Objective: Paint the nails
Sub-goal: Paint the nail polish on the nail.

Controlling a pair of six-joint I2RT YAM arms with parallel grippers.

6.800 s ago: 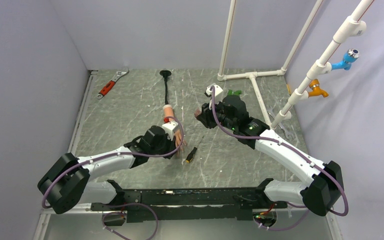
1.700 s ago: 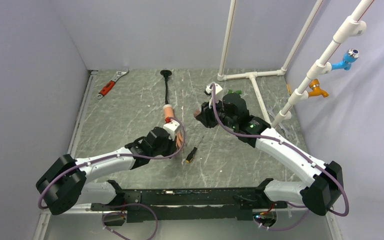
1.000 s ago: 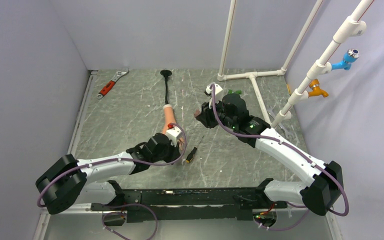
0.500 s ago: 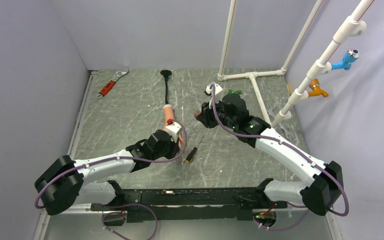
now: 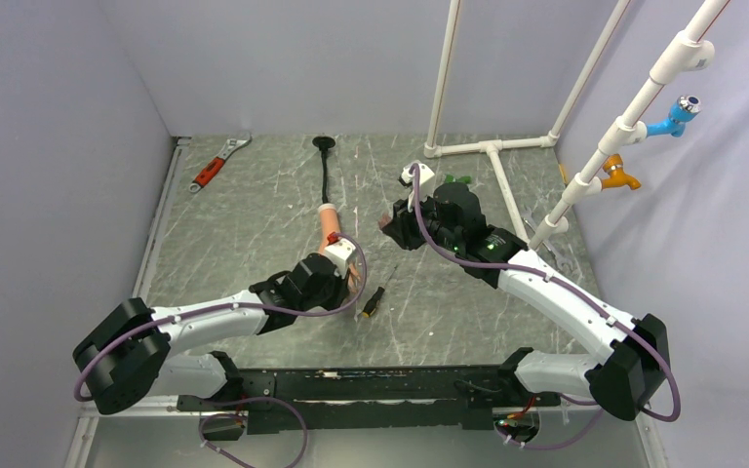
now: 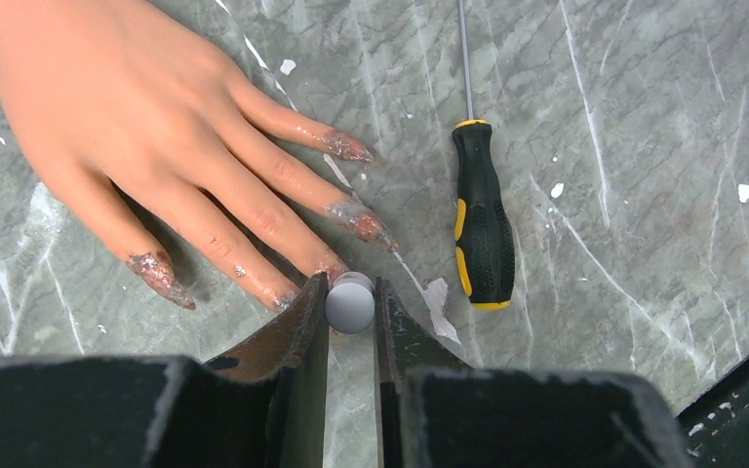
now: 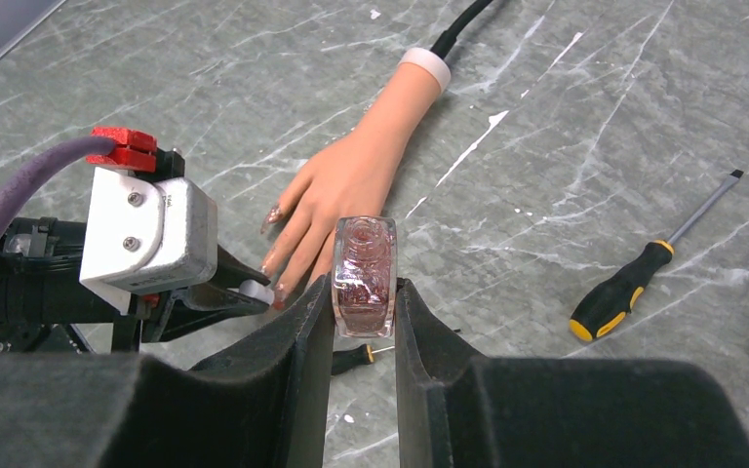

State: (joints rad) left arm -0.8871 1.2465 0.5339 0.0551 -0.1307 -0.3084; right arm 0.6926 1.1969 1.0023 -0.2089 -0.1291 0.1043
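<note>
The peach mannequin hand (image 6: 127, 107) lies palm down on the marble table, fingers toward the arms; it also shows in the top view (image 5: 330, 232). Its nails (image 6: 366, 222) carry glittery reddish polish. My left gripper (image 6: 350, 304) is shut on a small grey-white round brush cap (image 6: 350, 302), which sits right at a middle fingertip (image 6: 330, 268). My right gripper (image 7: 365, 292) is shut on a clear polish bottle (image 7: 365, 261) of reddish glitter and holds it upright above the table, to the right of the hand. Both grippers show in the top view, the left gripper (image 5: 344, 276) and the right gripper (image 5: 390, 222).
A black-and-yellow screwdriver (image 6: 481, 229) lies just right of the fingertips, with a scrap of white paper (image 6: 439, 297) beside it. A red-handled wrench (image 5: 216, 164) lies at the far left. White pipes (image 5: 488, 148) stand at the far right, with blue and orange taps.
My left gripper has drawn back toward the near edge and come forward again over the fingertips. The right arm and the bottle have stayed still.
</note>
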